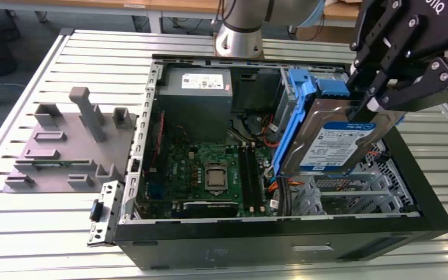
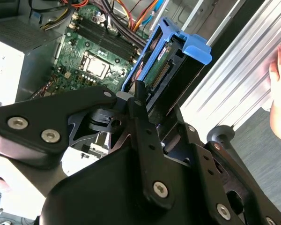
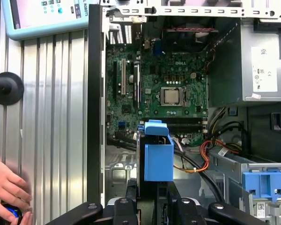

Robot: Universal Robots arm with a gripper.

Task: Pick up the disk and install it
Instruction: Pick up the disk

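The disk [image 1: 339, 142] is a silver-grey drive with a white and blue label in a blue plastic carrier. It hangs tilted over the open computer case [image 1: 286, 233], on the exterior view's right, above the drive cage. My gripper [image 1: 370, 104] is shut on the disk's upper end. In the second wrist view the disk [image 2: 165, 60] sticks out past the black fingers [image 2: 138, 101], with its connector edge showing. The first wrist view has the blue carrier of the disk [image 3: 158, 155] just beyond my gripper [image 3: 154, 199], above the case floor beside the motherboard.
Inside the case lie the motherboard [image 1: 212, 169], a grey power supply box [image 1: 196, 81] with a white sticker, and cables [image 3: 201, 159]. Another blue plastic part [image 1: 321, 87] stands at the case's back. A grey fixture [image 1: 68, 140] sits on the exterior view's left. A person's hand [image 3: 4, 190] rests on the table.
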